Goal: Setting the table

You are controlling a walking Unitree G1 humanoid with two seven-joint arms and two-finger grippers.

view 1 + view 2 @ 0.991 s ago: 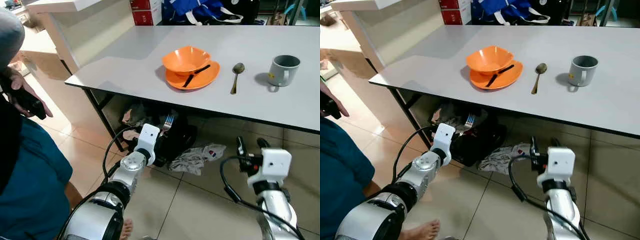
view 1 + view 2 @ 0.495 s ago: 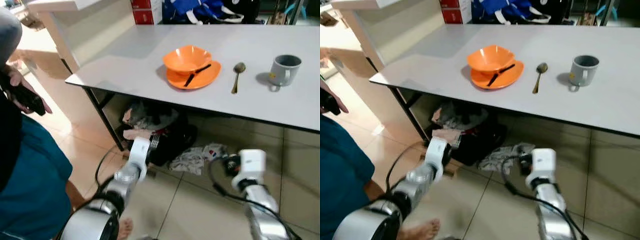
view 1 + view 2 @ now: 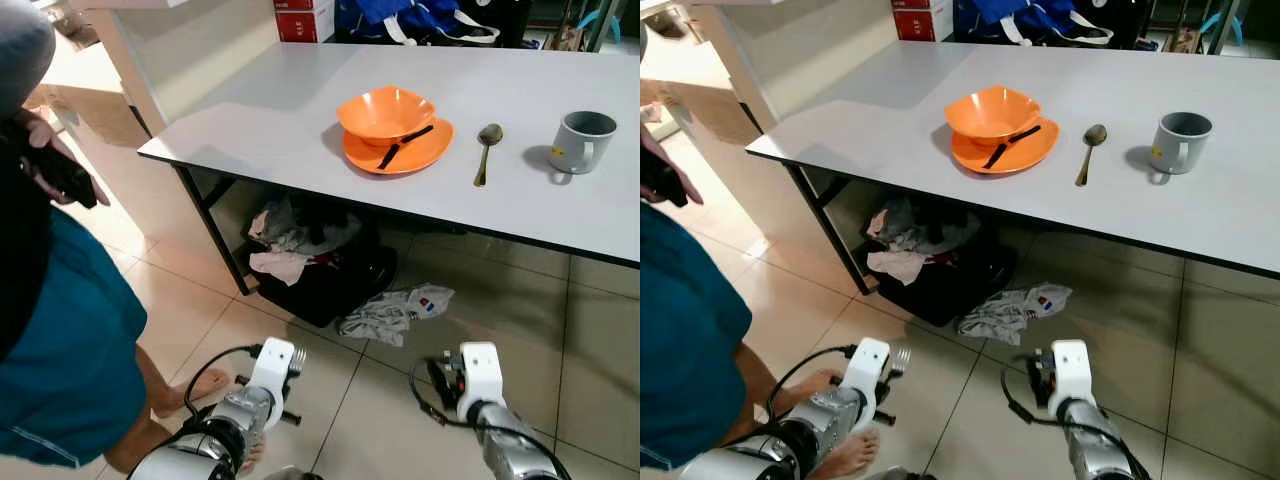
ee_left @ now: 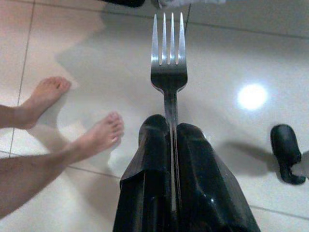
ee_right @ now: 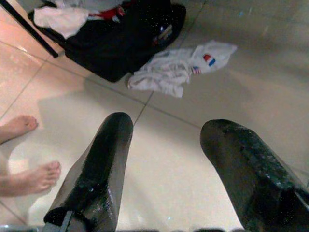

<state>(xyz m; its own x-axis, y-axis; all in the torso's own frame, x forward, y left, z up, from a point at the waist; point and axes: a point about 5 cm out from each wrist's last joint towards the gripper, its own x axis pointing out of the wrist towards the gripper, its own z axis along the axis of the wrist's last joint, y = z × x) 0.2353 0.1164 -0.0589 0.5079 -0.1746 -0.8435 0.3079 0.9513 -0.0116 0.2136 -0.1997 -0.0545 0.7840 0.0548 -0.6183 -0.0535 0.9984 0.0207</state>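
A grey table (image 3: 262, 112) carries an orange bowl (image 3: 385, 108) on an orange plate (image 3: 422, 156), with a black utensil (image 3: 403, 146) leaning across them. A spoon (image 3: 485, 152) and a grey mug (image 3: 582, 140) lie to their right. My left gripper (image 4: 170, 126) hangs well above the tiled floor, shut on the handle of a silver fork (image 4: 168, 53) whose tines point away from the wrist. My right gripper (image 5: 166, 128) is also well above the floor, open with nothing between its fingers.
A person in teal clothing (image 3: 70, 340) stands at my left holding a black device (image 3: 62, 176), bare feet (image 4: 96, 136) close to my left arm. A black bag with clothes (image 3: 320, 265) sits under the table, and a crumpled cloth (image 3: 395, 312) lies on the tiles.
Both arms have dropped. The fork stays in the left gripper. The camera has shifted slightly.
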